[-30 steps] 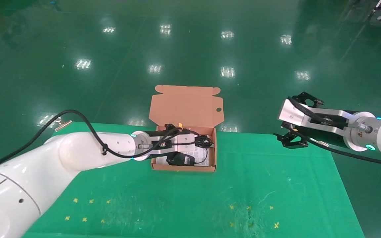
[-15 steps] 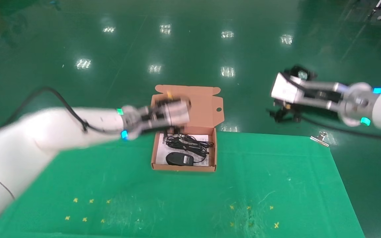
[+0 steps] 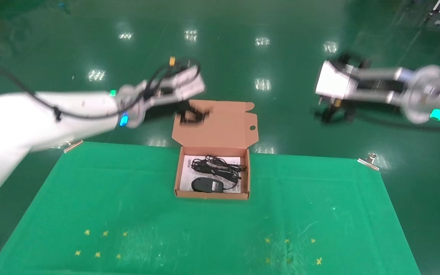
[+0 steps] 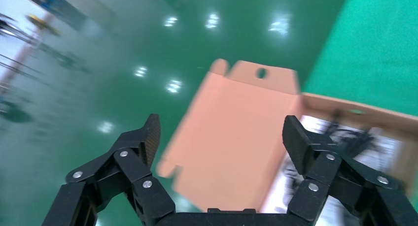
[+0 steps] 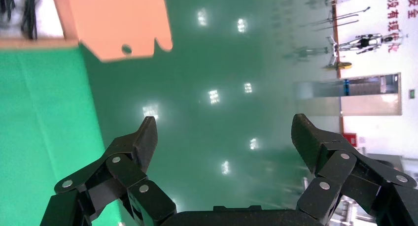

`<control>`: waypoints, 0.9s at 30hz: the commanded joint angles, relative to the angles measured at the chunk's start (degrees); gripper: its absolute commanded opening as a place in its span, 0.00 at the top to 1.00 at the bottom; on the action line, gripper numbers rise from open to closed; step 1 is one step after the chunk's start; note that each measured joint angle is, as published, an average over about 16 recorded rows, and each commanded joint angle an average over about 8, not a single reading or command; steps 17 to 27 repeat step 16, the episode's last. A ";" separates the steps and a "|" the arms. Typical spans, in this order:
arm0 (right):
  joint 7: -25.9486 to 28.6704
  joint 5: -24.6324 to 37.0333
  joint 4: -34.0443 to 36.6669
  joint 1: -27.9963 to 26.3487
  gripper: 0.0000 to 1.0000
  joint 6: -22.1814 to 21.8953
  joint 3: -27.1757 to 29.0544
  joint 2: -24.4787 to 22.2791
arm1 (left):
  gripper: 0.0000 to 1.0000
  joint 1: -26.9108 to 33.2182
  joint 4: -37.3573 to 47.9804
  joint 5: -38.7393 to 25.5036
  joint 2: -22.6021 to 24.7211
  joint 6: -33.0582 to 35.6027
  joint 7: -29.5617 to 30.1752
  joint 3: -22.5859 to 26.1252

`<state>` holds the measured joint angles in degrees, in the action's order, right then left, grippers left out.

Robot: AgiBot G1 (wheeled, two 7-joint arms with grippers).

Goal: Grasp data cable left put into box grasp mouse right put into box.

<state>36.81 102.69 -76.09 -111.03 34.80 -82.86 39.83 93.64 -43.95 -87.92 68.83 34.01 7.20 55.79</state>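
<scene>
Head view: the box (image 3: 212, 193) sits on the green counter (image 3: 319, 214) at the middle of its far edge, lid flap standing.
Change: a second ago the left gripper (image 3: 191, 114) was down inside the box over the cable; now it is raised in front of the lid, above the far edge, and holds nothing.
Left wrist: fingers (image 4: 148, 137) spread wide, nothing between them.
Data cable (image 3: 218, 168): lying loose in the box's far half.
Mouse (image 3: 206, 185): in the box's near half, apparently label-up.
Right gripper (image 5: 224, 142): spread and bare, raised off the far right corner.
Meaning: both items look packed; task probably complete.
</scene>
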 commanded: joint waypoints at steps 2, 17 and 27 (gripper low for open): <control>-1.16 -2.70 0.11 2.20 0.00 2.26 2.97 -0.21 | 0.00 -1.43 -1.32 2.05 -1.50 2.30 0.16 -1.77; -7.08 -16.52 0.68 13.44 0.00 13.82 18.16 -1.31 | 0.03 -8.71 -8.05 12.52 -9.19 14.04 0.96 -10.81; -7.08 -16.52 0.68 13.44 0.00 13.82 18.16 -1.31 | 0.03 -8.71 -8.05 12.52 -9.19 14.04 0.96 -10.81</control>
